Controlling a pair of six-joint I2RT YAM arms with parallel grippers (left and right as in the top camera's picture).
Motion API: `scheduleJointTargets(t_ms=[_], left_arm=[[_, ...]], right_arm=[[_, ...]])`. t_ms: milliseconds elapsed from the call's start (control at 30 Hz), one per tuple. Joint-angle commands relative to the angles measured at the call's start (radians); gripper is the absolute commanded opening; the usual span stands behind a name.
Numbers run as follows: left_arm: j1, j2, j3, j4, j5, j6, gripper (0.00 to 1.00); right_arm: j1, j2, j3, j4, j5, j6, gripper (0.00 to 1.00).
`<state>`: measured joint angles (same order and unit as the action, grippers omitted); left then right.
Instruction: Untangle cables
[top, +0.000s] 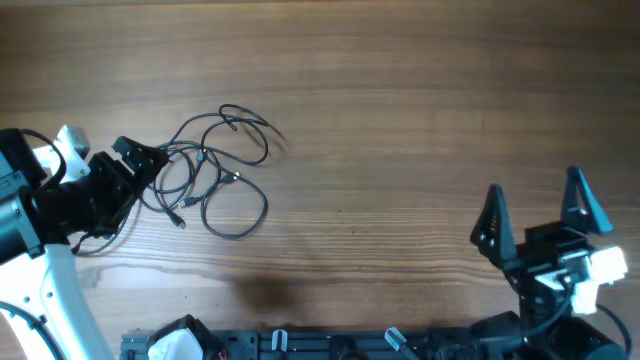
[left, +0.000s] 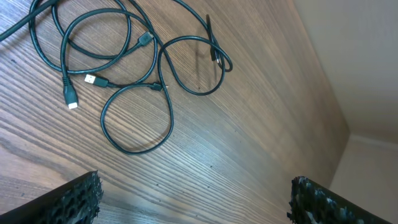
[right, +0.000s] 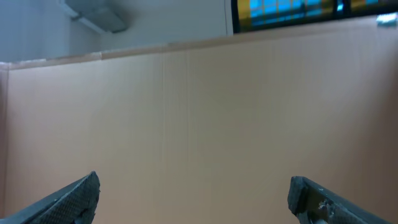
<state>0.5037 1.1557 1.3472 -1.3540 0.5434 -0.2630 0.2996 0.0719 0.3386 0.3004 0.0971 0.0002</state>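
Note:
The cables (top: 215, 165) lie as a loose tangle of thin black loops with small plugs on the wooden table, left of centre. In the left wrist view the cables (left: 124, 74) fill the upper left, with a silver-tipped plug at the left. My left gripper (top: 140, 165) is open and empty, at the left edge of the tangle; its two fingertips (left: 193, 199) show at the bottom corners of its wrist view. My right gripper (top: 540, 215) is open and empty, at the front right, far from the cables; its wrist view (right: 193, 199) faces a plain tan wall.
The wooden table (top: 400, 120) stretches to the right of the tangle. A black rail with fittings (top: 300, 345) runs along the front edge. A tan wall (left: 373, 93) borders the table's far side.

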Motion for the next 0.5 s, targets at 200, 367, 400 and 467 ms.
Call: scheduleJointTargets(t_ms=[200, 367, 400, 467], left_arm=[[-0.004, 0.004, -0.005, 0.003, -0.006, 0.024, 1.00], [-0.004, 0.004, -0.005, 0.003, -0.007, 0.024, 1.00], [-0.004, 0.004, -0.005, 0.003, -0.007, 0.024, 1.00], [-0.004, 0.004, -0.005, 0.003, -0.006, 0.024, 1.00]], right_arm=[[-0.051, -0.068, -0.138, 0.060, -0.031, -0.026, 1.00], [-0.052, -0.068, -0.246, 0.261, -0.031, -0.026, 1.00], [-0.052, -0.068, -0.268, 0.289, -0.031, -0.027, 1.00], [-0.052, -0.068, -0.295, 0.290, -0.031, -0.027, 1.00]])
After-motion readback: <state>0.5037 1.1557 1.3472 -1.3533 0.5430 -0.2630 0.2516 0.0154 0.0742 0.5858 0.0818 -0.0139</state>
